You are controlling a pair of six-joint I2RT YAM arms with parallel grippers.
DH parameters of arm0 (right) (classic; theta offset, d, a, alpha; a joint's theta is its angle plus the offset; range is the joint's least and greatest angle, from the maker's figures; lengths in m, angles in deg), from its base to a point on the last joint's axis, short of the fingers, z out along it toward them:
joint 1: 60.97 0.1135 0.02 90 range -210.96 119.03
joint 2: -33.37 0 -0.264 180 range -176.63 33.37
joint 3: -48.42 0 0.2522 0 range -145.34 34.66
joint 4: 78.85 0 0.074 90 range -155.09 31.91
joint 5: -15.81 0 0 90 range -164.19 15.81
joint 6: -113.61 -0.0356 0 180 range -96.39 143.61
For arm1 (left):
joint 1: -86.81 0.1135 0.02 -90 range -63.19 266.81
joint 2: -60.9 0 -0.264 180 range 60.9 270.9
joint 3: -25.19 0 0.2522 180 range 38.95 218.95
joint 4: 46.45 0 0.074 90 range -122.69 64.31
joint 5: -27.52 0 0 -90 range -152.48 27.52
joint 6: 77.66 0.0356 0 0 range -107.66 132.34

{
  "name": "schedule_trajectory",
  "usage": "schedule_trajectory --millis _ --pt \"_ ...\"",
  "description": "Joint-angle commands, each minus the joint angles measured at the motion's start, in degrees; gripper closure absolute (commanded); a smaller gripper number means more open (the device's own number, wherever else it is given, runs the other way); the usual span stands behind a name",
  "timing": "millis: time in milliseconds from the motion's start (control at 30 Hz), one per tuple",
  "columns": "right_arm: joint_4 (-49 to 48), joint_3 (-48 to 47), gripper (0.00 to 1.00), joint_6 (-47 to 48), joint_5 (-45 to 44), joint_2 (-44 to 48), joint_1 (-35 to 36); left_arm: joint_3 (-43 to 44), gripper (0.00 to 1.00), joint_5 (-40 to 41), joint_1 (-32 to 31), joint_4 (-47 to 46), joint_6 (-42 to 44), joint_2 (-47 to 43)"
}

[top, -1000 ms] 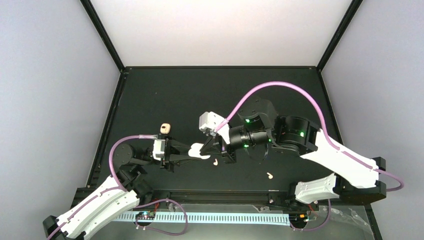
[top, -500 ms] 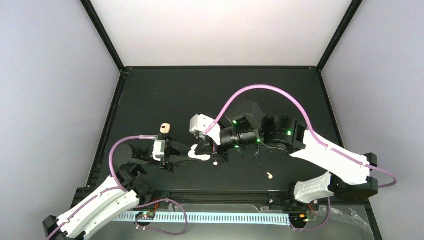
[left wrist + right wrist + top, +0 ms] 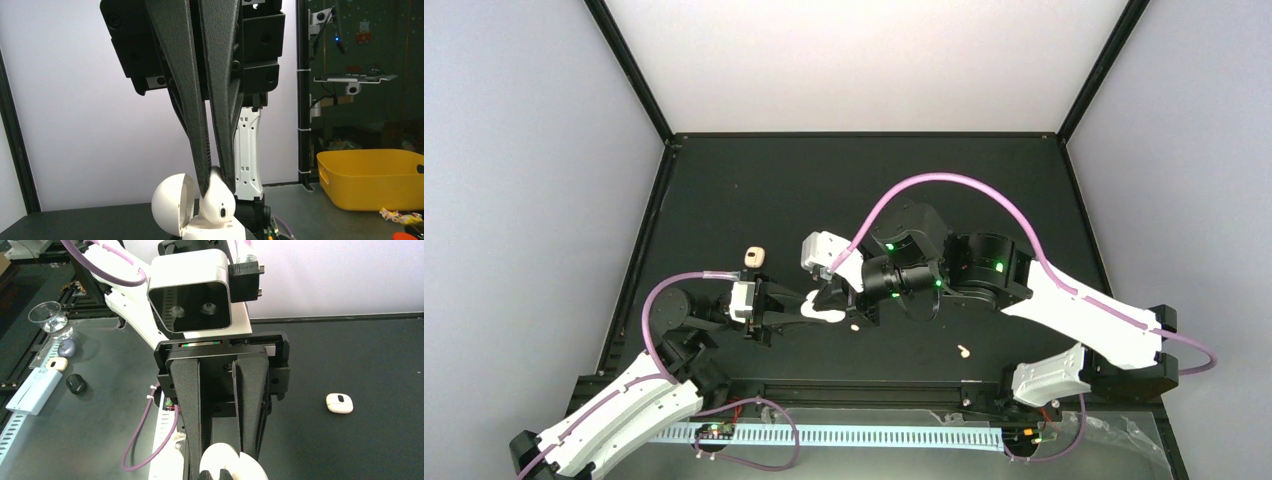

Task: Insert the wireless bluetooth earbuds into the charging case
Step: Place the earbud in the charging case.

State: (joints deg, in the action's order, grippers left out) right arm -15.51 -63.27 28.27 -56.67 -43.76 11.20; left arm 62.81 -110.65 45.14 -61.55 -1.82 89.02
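Holding the charging case (image 3: 176, 206) from the left side, the left gripper (image 3: 808, 307) has its fingers pressed in on the case body. The case sits near the front middle of the black table (image 3: 824, 190); whether it rests on the surface or is lifted, cannot tell. Lid is swung open to the left in the left wrist view, body facing up. Right gripper (image 3: 214, 181) comes down from above, jaws drawn together and pinching one earbud (image 3: 219, 202) by its upper end. The earbud's rounded head, with a dark spot, is right at the open top of the case, touching or almost touching; seated or not, cannot tell. Top view: both grippers meet tip to tip at the case. A small cream-white bit (image 3: 855, 325) lies on the table just right of the case, and a second bit (image 3: 964, 351) lies farther right toward the front edge; both are too small to identify. Peach-tan lump (image 3: 755, 257) sits apart, behind and left of the case.
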Motion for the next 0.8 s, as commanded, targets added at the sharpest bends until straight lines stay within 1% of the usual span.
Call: schedule_trajectory --millis 0,467,633,767 --pt "1.12 -0.94 0.99 0.53 -1.79 -1.17 0.86 2.08 0.99 -0.12 -0.3 -1.0 -0.1 -0.65" --pt "1.06 -0.73 0.98 -0.37 -4.32 -1.55 1.14 2.25 0.98 0.26 -0.27 -0.95 -0.13 -1.0" --pt "-0.18 -1.36 0.83 -1.29 -4.41 -0.33 1.11 1.91 0.98 0.33 -0.33 -0.93 -0.02 -0.8" --pt "-0.5 -2.64 0.77 -2.07 -3.37 0.36 1.14 1.71 0.98 0.43 -0.4 -0.85 0.08 -0.61"
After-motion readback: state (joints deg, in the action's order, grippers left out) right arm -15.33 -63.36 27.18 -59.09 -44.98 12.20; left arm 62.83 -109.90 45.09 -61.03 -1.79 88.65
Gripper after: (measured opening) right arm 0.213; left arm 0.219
